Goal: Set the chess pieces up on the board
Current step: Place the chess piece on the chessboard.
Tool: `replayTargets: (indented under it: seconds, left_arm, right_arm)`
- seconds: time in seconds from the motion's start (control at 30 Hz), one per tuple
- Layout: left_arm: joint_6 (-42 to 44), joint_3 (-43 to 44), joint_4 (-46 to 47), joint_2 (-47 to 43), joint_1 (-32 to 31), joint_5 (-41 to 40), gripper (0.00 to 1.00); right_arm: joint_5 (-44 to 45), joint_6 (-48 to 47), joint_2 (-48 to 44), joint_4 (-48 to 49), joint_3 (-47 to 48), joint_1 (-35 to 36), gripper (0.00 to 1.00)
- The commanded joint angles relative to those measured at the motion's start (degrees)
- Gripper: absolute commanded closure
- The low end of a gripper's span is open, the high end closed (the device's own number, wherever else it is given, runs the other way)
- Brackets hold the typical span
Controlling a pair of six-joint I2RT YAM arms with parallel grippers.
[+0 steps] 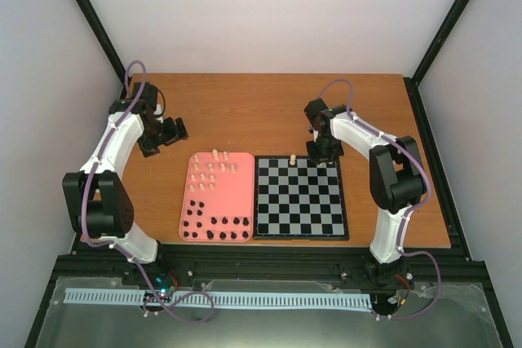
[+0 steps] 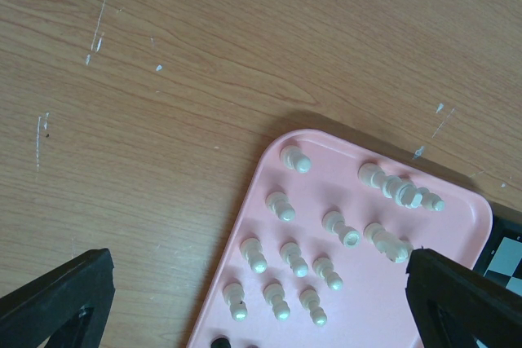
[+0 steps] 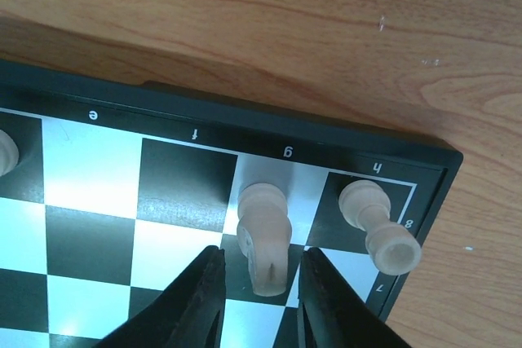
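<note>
The board lies right of the pink tray. My right gripper is open, one finger on each side of a cream knight standing on square g8, with a small gap on both sides. A cream rook stands on h8, and another cream piece shows at the left edge. In the top view one cream piece shows on the board's far row. My left gripper is wide open and empty above bare table, left of the tray's far left corner.
The tray holds several cream pieces at its far end and several black pieces at its near end. A corner of the board shows right of the tray. Bare wooden table lies beyond both.
</note>
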Motion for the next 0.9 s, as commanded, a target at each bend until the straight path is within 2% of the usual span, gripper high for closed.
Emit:
replayTargets:
  seconds: [0.0, 0.23, 0.53, 0.8, 0.87]
  left_arm:
    - [-0.1, 0.2, 0.8, -0.2, -0.2, 0.3, 0.00]
    - [-0.1, 0.1, 1.0, -0.2, -0.2, 0.5, 0.00]
    - [-0.2, 0.4, 1.1, 0.2, -0.1, 0.8, 0.00]
    - [-0.1, 0.6, 0.9, 0.1, -0.2, 0.5, 0.00]
    - [-0.2, 0.6, 0.8, 0.2, -0.1, 0.6, 0.00]
  right_arm:
    - [-0.7, -0.1, -1.4, 0.3, 0.5, -0.5, 0.73]
    - [-1.8, -0.3, -1.7, -0.2, 1.6, -0.5, 0.71]
    - [0.0, -1.0, -2.9, -0.8, 5.4, -0.3, 0.64]
    - [-0.7, -2.3, -1.2, -1.0, 10.7, 0.5, 0.49]
    - [-1.0, -2.3, 0.0, -1.7, 13.8, 1.6, 0.48]
